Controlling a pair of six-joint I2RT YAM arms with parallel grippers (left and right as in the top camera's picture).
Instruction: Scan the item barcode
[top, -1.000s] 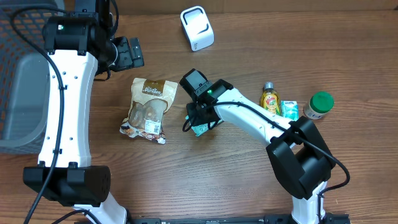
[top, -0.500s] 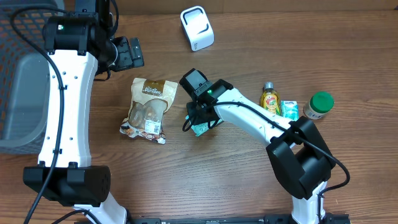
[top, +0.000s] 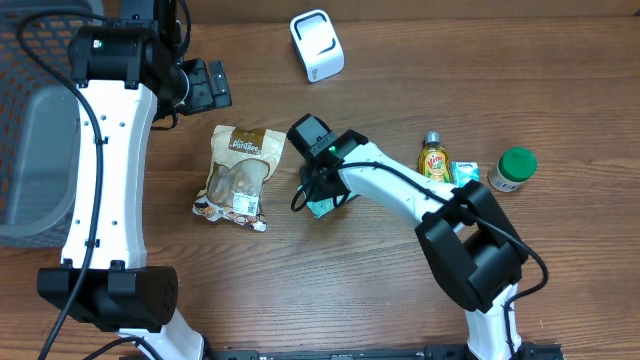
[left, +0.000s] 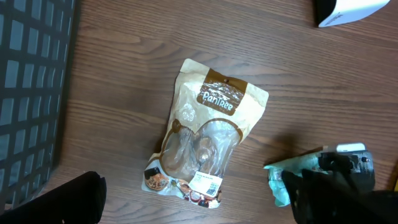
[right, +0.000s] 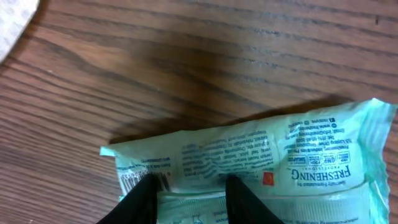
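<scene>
A pale green wipes packet (top: 323, 206) lies on the wooden table, its printed back facing up in the right wrist view (right: 267, 152). A barcode (right: 134, 180) shows at the packet's left end. My right gripper (top: 320, 192) is down on it, and its two black fingers (right: 191, 190) stand apart on the wrapper, not yet pinching it. A white scanner (top: 317, 45) stands at the back of the table, apart from both arms. My left gripper (top: 205, 85) hovers open and empty above the table's back left, its fingers wide apart (left: 205, 205). The left wrist view catches the green packet (left: 278, 180) too.
A brown snack bag (top: 240, 175) lies left of the packet, also in the left wrist view (left: 208, 137). A yellow bottle (top: 433, 158), a small green pack (top: 464, 174) and a green-lidded jar (top: 514, 168) stand at the right. A dark mesh basket (top: 30, 120) fills the left edge.
The right gripper's fingers have drawn closer together on the packet, and the right arm's lower links have shifted slightly left. The left arm has not moved.
</scene>
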